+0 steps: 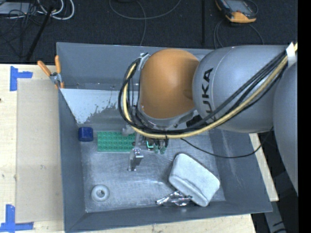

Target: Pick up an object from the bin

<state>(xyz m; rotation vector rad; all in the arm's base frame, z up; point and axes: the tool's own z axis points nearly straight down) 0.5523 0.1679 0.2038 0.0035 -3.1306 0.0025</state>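
Hovering low in the middle of the bin [73, 178], the gripper [134, 160] sits just beside the right end of a flat green studded plate [112, 141]; whether it is open or closed I cannot tell. Nothing looks lifted yet, so grasp and raise remain.

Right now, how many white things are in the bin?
2: a small ring at the view's lower left and a soft folded bundle at lower right. The arm may hide more.
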